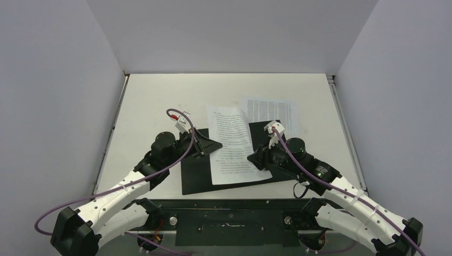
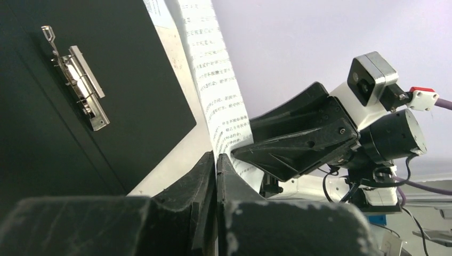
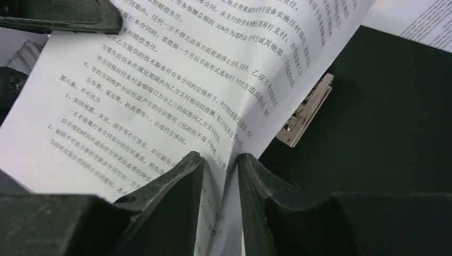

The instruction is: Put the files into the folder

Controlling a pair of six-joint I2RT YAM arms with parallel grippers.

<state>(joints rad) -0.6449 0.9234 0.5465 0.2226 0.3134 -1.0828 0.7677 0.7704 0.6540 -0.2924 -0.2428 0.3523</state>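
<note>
File (image 1: pixel 230 144) clamped in left end effector (image 2: pixel 216 160); right end effector (image 3: pixel 219 158) slightly parted.

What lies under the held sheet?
The open folder, black inside, with its metal clip showing below the sheet. From above, the sheet covers the folder's middle strip.

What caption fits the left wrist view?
Left gripper pinching a printed sheet over the open black folder and its metal clip.

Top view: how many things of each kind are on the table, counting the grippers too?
printed sheets: 2
folder: 1
grippers, left gripper and right gripper: 2
Total: 5
</note>
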